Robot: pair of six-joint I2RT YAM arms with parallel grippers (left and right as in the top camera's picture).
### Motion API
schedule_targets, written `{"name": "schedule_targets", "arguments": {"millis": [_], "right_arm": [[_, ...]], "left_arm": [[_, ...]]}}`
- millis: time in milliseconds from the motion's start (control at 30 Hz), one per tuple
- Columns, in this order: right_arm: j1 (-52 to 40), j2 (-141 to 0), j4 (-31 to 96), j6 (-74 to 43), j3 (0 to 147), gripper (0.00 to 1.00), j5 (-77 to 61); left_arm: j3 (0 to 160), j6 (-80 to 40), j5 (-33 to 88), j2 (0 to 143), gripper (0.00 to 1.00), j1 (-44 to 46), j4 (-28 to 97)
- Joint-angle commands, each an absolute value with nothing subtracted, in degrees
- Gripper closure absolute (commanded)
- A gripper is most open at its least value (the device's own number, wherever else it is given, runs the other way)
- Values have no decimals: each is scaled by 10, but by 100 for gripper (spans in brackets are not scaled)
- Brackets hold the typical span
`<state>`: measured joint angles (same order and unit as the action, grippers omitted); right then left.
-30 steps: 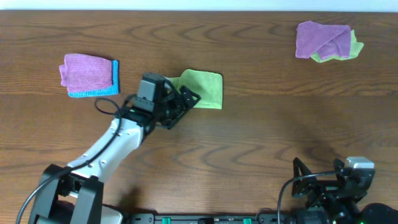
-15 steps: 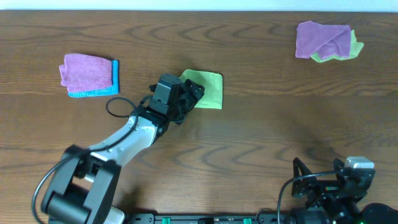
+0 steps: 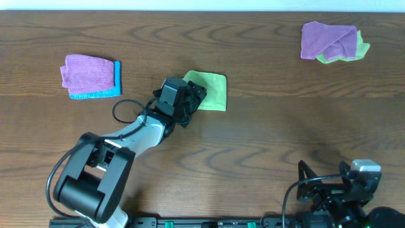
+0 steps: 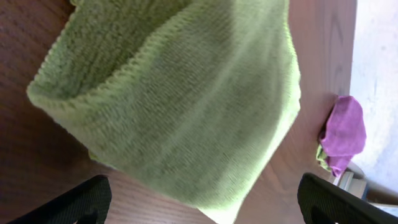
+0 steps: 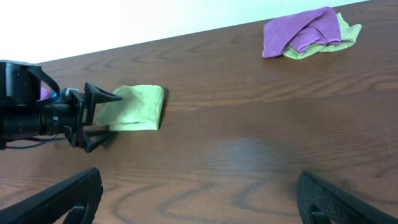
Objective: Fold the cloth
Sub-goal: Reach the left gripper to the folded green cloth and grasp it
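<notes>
Toward the far edge of the wooden table (image 3: 285, 126), left of centre: lime-green cloth (image 3: 214, 92), fuzzy microfibre folded into a soft rectangle, right in front of left gripper (image 3: 195, 101), jaws wide open.

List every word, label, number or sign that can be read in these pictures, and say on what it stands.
None: no text can be read in any view.
The lime-green cloth, the left purple cloth, the right purple cloth and the wooden table carry no writing.
</notes>
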<state>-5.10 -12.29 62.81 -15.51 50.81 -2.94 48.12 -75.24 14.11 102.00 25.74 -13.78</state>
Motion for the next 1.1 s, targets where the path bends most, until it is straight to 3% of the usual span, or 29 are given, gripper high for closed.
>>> {"name": "schedule_targets", "arguments": {"millis": [0, 333, 667, 800, 967, 1067], "right_arm": [[-47, -122, 629, -163, 505, 1, -23], [-47, -122, 629, -163, 505, 1, -23], [-47, -122, 629, -163, 505, 1, -23], [-47, -122, 629, -163, 505, 1, -23], [-47, -122, 629, -163, 505, 1, -23], [-47, -122, 629, -163, 505, 1, -23]], "left_arm": [[476, -774, 130, 1041, 3, 260, -147], [476, -800, 117, 1081, 0, 260, -194], [477, -799, 110, 1137, 36, 260, -252], [477, -792, 110, 1152, 57, 259, -278], [477, -730, 110, 1159, 94, 258, -297], [477, -667, 122, 1159, 94, 256, -317]]}}
